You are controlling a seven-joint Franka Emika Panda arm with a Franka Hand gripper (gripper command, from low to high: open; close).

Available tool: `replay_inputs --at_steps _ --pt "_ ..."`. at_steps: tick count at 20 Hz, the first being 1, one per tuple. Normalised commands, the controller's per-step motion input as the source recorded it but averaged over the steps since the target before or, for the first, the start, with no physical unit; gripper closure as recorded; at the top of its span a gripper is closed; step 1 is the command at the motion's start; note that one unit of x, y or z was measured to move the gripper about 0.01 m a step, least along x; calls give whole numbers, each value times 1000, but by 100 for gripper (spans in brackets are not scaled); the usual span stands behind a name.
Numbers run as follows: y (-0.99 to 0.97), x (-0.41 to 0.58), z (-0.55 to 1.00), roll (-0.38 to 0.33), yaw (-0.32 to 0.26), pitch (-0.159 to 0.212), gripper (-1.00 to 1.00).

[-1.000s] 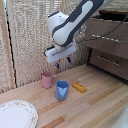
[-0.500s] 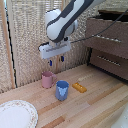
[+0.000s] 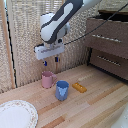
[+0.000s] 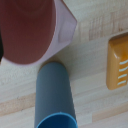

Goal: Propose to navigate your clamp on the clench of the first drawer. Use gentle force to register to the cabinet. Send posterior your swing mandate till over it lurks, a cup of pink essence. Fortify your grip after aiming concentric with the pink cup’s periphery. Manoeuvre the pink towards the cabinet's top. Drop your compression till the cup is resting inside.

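You have the pink cup (image 3: 48, 79) standing upright on the wooden table (image 3: 100, 100), near the slatted wall. Just beside it, toward the exterior view's right and nearer the camera, stands a blue cup (image 3: 62, 90); in the wrist view the pink cup (image 4: 30, 30) and blue cup (image 4: 54, 95) look almost touching. A small orange block (image 3: 79, 87) lies flat further to the exterior view's right of the blue cup, and a white plate (image 3: 15, 115) sits at the table's near corner on the exterior view's left, well apart from the cups.

The cabinet (image 3: 107, 47) stands at the exterior view's right, well apart from the cups, with its first drawer (image 3: 106, 32) pulled out a little.

Your arm reaches in from above, bent at the wrist, with the clamp (image 3: 50, 63) pointing straight down, above the pink cup and clear of it. Its two blue-tipped fingers (image 3: 45, 63) are spread apart and hold nothing.
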Motion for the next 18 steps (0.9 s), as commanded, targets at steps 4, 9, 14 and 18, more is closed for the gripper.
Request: replay_inputs --at_steps 4,9,14,18 --pt "0 -1 -230 0 0 25 -100" --pt "-2 -7 -299 -3 0 4 -100" --pt "-157 25 -345 -45 106 0 -100" --pt "-197 14 -312 -30 186 0 -100"
